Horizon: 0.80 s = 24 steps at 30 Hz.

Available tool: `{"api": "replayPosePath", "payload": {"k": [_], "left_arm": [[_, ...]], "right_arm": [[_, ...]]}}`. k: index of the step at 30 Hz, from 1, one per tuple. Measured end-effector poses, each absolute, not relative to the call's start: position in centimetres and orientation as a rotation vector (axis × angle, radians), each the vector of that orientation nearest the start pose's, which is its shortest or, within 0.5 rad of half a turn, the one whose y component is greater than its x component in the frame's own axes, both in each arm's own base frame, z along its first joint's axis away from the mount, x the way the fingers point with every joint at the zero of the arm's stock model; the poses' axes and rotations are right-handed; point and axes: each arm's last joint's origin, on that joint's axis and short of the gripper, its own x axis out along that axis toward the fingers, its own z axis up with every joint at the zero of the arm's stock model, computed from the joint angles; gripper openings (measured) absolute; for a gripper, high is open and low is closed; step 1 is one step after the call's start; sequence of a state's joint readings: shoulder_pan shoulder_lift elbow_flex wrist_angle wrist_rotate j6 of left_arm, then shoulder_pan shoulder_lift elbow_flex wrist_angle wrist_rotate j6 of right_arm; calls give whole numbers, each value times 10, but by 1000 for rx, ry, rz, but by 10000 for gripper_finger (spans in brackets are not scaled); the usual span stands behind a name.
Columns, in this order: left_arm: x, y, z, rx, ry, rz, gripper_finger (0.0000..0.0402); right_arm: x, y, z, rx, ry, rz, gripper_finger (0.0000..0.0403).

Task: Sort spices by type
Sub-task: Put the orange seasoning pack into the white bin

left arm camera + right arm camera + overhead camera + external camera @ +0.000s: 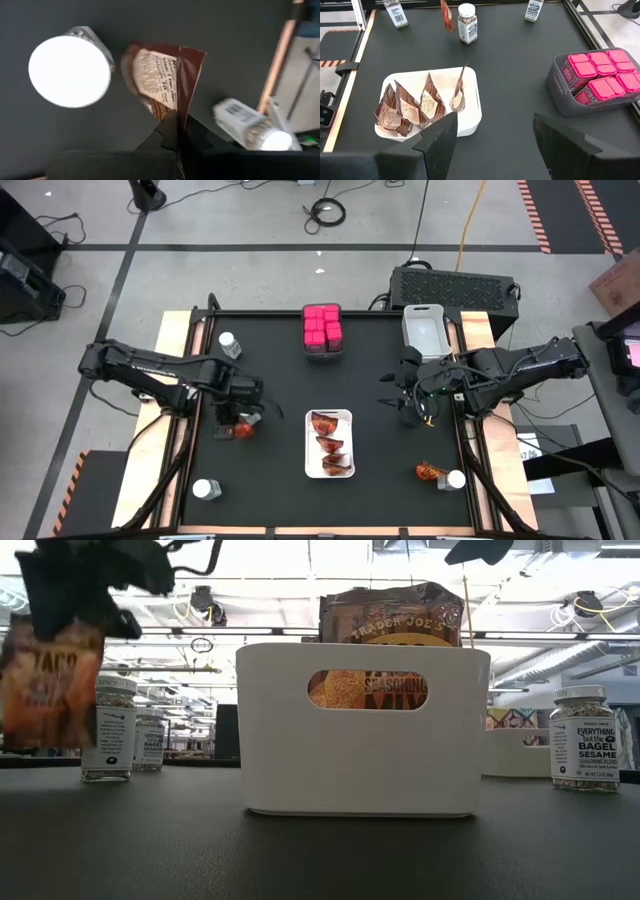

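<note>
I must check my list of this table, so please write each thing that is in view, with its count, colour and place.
pink boxes: several, exact count unclear, bright pink, in the grey bin
grey bin: one, grey, far middle edge
empty bin: one, pale grey, far right edge
white tray: one, white, table middle
packets: six, red-orange; four in the white tray, one near right corner, one held
jars: four, clear with white caps; three on left side, one near right corner
table: one, black
left tool: shut on a packet, left of tray
right tool: open, right of tray
</note>
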<state>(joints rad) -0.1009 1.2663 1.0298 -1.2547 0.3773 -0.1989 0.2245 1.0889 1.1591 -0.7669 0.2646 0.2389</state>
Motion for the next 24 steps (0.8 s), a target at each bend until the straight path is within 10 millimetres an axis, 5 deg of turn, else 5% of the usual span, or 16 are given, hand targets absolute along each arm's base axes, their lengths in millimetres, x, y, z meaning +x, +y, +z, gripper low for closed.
{"api": "replayPosePath", "payload": {"k": [7, 14, 24], "left_arm": [[208, -34, 318, -422, 1369, -354, 1], [254, -19, 364, -392, 1145, -100, 1], [344, 18, 357, -63, 1070, -91, 0]], "right_arm": [[206, 39, 352, 34, 685, -113, 254], [206, 39, 352, 24, 686, -109, 254], [211, 40, 357, 196, 608, -151, 254]]}}
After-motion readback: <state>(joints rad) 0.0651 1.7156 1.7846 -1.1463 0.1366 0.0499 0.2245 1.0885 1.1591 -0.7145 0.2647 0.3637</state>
